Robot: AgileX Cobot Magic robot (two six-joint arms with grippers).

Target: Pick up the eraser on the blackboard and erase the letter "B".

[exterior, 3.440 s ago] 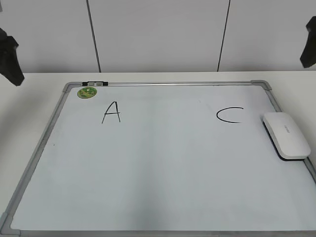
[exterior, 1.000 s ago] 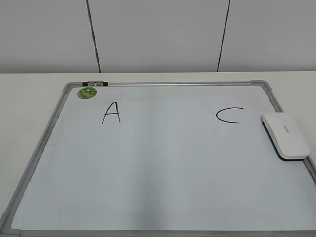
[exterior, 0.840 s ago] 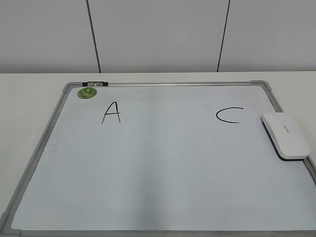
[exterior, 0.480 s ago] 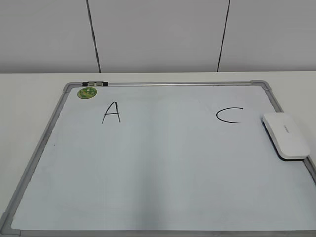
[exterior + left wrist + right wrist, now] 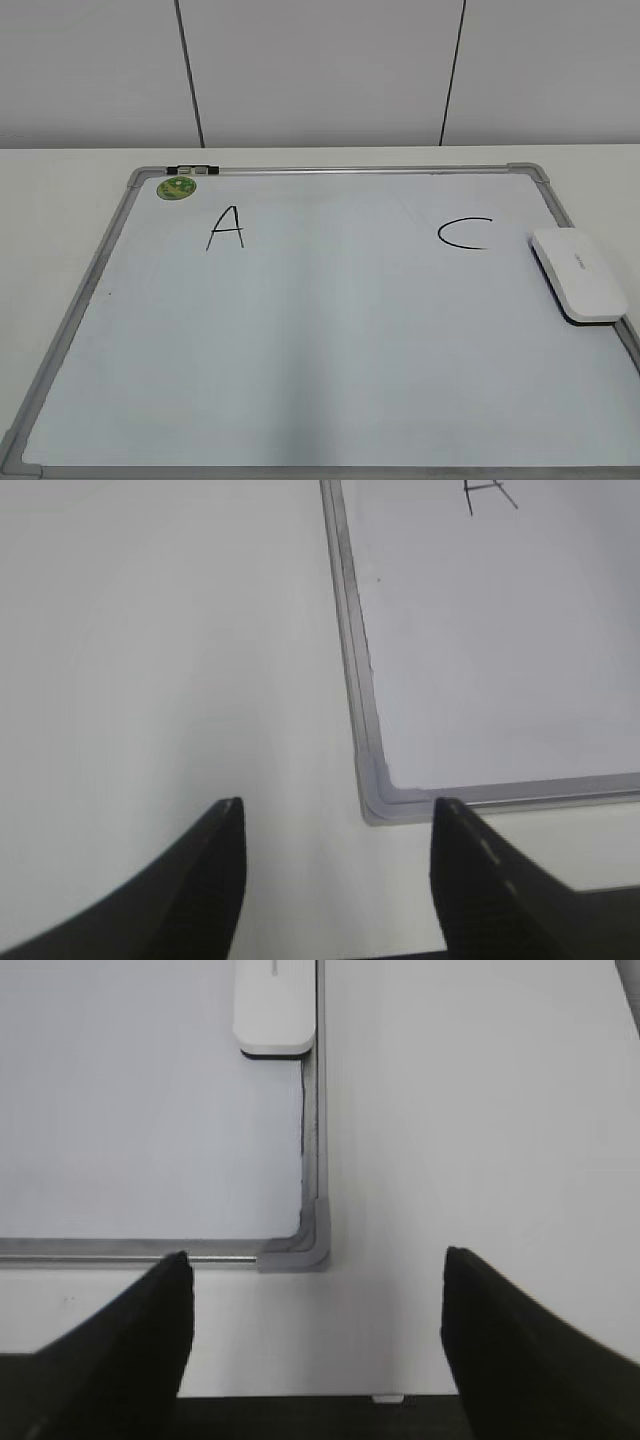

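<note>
though no "b" can be found between the "a" [image 5: 225, 227] and the "c" [image 5: 466, 234], the eraser [image 5: 580, 272] lies flat on the blackboard [image 5: 330, 340], hard against its frame on the side toward the right edge of the tabletop [image 5: 60, 200], just beside the "c". the space where a "b" would sit reads as bare board, so the wiping looks already done, judging from how things lie.

the left claw [image 5: 335, 825] stands wide, holding nothing, over bare tabletop by the board's near left corner [image 5: 375, 790]. the right claw [image 5: 315, 1280] is spread wide too, empty, hanging over the near right corner [image 5: 305, 1245], with the eraser's near end [image 5: 273, 1005] well ahead of it.

as a judgement: the eraser looks like a light, stiff plastic shell, smooth and rounded on top, so probably a little slippery under the tips. its dark underside shows as a thin band at the base and may be softer. the sensible hold is across the short width, at mid-length on the two long sides, low enough to catch the straighter wall. the frame crowds the outer long side, leaving little room for a tip there.
</note>
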